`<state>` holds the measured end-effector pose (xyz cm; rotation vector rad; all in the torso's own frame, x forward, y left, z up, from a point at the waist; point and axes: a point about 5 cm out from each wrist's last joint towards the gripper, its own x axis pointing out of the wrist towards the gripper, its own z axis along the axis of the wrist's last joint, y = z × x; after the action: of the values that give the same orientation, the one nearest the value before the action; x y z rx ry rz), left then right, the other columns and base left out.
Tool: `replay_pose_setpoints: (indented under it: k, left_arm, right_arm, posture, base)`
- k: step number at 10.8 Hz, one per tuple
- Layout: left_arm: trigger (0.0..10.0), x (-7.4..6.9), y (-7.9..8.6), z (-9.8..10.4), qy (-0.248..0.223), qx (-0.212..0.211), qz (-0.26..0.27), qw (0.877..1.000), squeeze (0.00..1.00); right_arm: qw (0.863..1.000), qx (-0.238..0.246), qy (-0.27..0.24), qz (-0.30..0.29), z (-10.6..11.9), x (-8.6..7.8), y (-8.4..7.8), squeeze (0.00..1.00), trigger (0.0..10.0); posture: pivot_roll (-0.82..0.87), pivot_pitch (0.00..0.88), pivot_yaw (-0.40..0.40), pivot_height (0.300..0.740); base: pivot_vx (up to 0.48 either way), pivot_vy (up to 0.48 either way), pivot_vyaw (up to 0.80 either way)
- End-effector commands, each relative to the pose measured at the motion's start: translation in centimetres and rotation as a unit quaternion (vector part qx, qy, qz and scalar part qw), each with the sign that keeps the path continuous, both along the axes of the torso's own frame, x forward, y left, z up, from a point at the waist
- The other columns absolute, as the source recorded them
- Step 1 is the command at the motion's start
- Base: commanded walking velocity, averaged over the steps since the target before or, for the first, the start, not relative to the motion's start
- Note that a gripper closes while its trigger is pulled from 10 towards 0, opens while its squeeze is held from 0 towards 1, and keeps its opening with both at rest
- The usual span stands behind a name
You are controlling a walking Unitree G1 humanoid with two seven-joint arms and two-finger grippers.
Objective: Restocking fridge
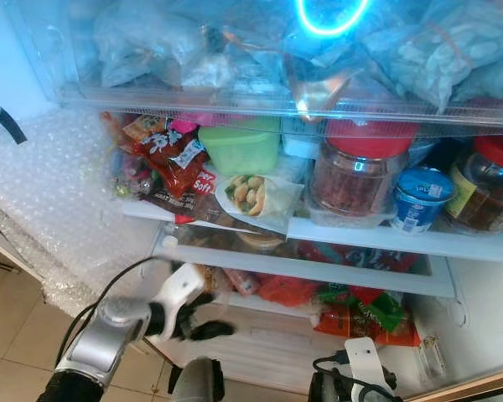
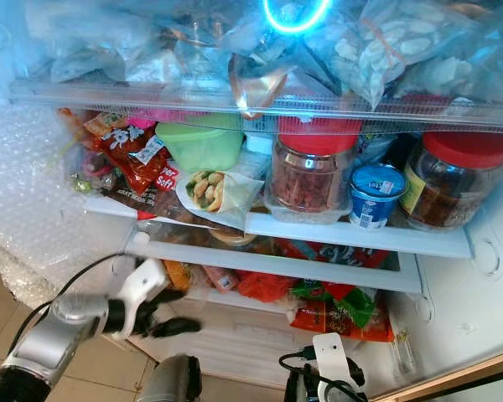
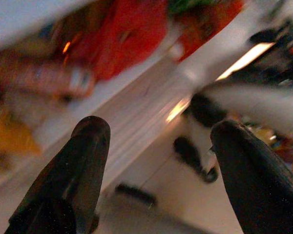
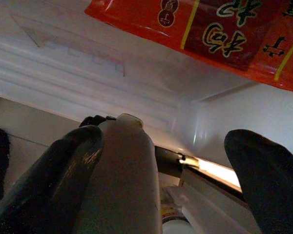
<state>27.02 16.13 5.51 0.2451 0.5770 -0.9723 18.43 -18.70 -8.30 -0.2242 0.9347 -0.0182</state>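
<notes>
Nearest the camera, the left gripper (image 1: 203, 320) hangs low before the open fridge, its two black fingers (image 3: 73, 170) spread apart with nothing between them; the wrist view is blurred, showing red packets on a white ledge beyond. The right gripper (image 4: 161, 180) sits at the bottom edge of the scene, fingers apart, with a grey part of the robot itself showing behind one finger; nothing is gripped.

Above it lies a red packet (image 4: 219, 34) bearing Chinese characters, not legible. Further in, the lower shelf (image 1: 310, 270) carries red and green snack bags (image 1: 365, 314). The middle shelf (image 1: 402, 239) holds red packets (image 1: 172, 155), one marked "Soft", a wrapped roll (image 1: 253, 197), a green tub (image 1: 239, 146), a red-lidded jar (image 1: 356, 172), a blue-topped yoghurt cup (image 1: 421, 197) and a second jar (image 1: 486, 188). The shelf is crowded, so free space is scarce.

Farthest up, a drawer (image 1: 235, 92) holds frosted bags. Bubble wrap (image 1: 59, 201) lies on the left.
</notes>
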Motion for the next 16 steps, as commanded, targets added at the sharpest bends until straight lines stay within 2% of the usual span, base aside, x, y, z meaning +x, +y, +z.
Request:
replay_pose_setpoints:
  k: [1,2,3,4,5,6,7,9,11,13,16]
  left_arm:
    - [10.0,0.1,1.0,-0.9,0.013,0.007,0.038,0.999,0.0]
    - [10.0,0.3,1.5,-2.8,0.049,-0.042,0.135,0.989,0.0]
    - [10.0,0.3,1.7,-3.7,0.066,-0.061,0.182,0.979,0.0]
    - [10.0,-0.8,2.1,-6.3,0.082,-0.004,0.225,0.971,0.0]
    - [10.0,-1.4,2.0,-7.9,0.082,0.023,0.283,0.955,0.0]
    - [10.0,-1.5,2.1,-8.4,0.08,0.034,0.322,0.943,0.0]
    - [10.0,-2.0,2.2,-9.3,0.083,0.052,0.37,0.924,0.0]
    - [10.0,-2.6,2.8,-10.1,0.074,0.085,0.407,0.907,0.0]
    - [10.0,-4.1,3.2,-11.2,0.106,0.097,0.452,0.88,0.0]
    - [10.0,-5.5,2.4,-12.3,0.126,0.107,0.487,0.857,0.0]
    - [10.0,-5.7,0.4,-12.7,0.138,0.106,0.485,0.857,0.0]
  right_arm:
    - [0.998,0.007,0.059,0.01,-1.4,-2.7,0.6,0.0,10.0]
    - [0.998,0.006,0.059,0.01,-1.4,-2.7,0.6,0.0,10.0]
    - [0.998,0.006,0.059,0.01,-1.4,-2.7,0.6,0.0,10.0]
    - [0.998,0.007,0.058,0.009,-1.4,-2.7,0.6,0.0,10.0]
    - [0.998,0.007,0.059,0.009,-1.4,-2.7,0.6,0.0,10.0]
    - [0.998,0.007,0.059,0.009,-1.4,-2.7,0.6,0.0,10.0]
    - [0.998,0.005,0.06,0.01,-1.4,-2.7,0.6,0.0,10.0]
    - [0.998,0.004,0.06,0.011,-1.4,-2.7,0.6,0.0,10.0]
    - [0.998,0.005,0.06,0.012,-1.4,-2.7,0.6,0.0,10.0]
    - [0.998,0.004,0.061,0.012,-1.4,-2.8,0.6,0.0,10.0]
    - [0.998,0.011,0.059,0.028,-1.4,-2.7,0.7,0.0,10.0]
  posture:
    - [0.09,0.098,0.064,0.632]
    - [0.1,0.098,0.065,0.632]
    - [0.1,0.099,0.066,0.632]
    - [0.09,0.103,0.064,0.632]
    - [0.1,0.107,0.061,0.632]
    - [0.1,0.108,0.061,0.632]
    - [0.09,0.107,0.06,0.632]
    - [0.1,0.103,0.059,0.632]
    - [0.09,0.098,0.062,0.632]
    - [0.09,0.09,0.06,0.632]
    - [0.09,0.085,0.058,0.632]
  base:
    - [0.0,0.0,0.0]
    - [0.0,0.0,0.0]
    - [0.0,0.0,0.0]
    - [0.0,0.0,0.0]
    - [0.0,0.0,0.0]
    - [0.0,0.0,0.0]
    - [0.0,0.0,0.0]
    - [0.0,0.0,0.0]
    - [0.0,0.0,0.0]
    - [0.0,0.0,0.0]
    - [0.0,0.224,0.0]
